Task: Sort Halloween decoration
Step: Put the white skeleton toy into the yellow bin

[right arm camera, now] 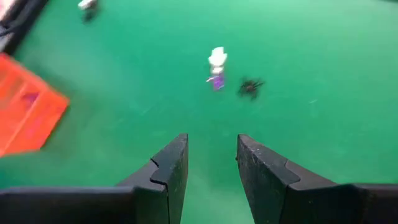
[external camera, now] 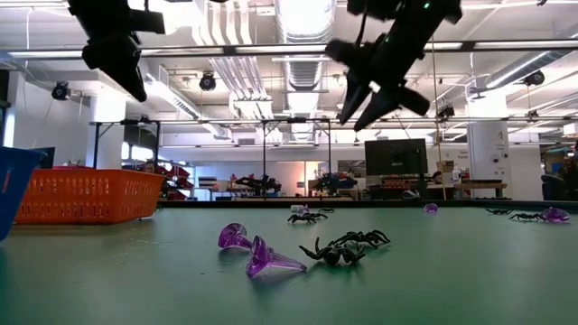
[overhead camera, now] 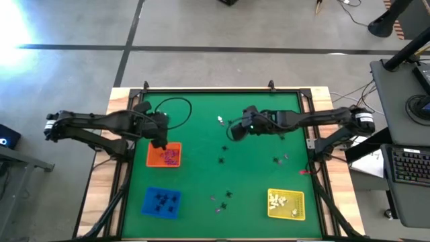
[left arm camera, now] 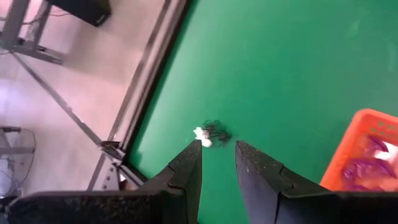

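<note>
Right gripper point(overhead camera: 234, 132) hangs over mid-table, fingers parted and empty, likely lining up on the loose black spider point(right arm camera: 250, 87) and white trinket point(right arm camera: 217, 57) ahead; left gripper point(overhead camera: 158, 142), also parted and empty, sits by the orange tray point(overhead camera: 153, 160) holding purple pieces

The right gripper point(right arm camera: 211, 155) hangs over the green table point(right arm camera: 323, 50), its 2 dark fingers point(right arm camera: 171, 165) parted with bare mat between them. Ahead lie a white trinket point(right arm camera: 217, 57), a purple trinket point(right arm camera: 216, 81) touching it, and a black spider point(right arm camera: 250, 87) nearby. An orange tray point(right arm camera: 28, 109) sits well apart.
</note>
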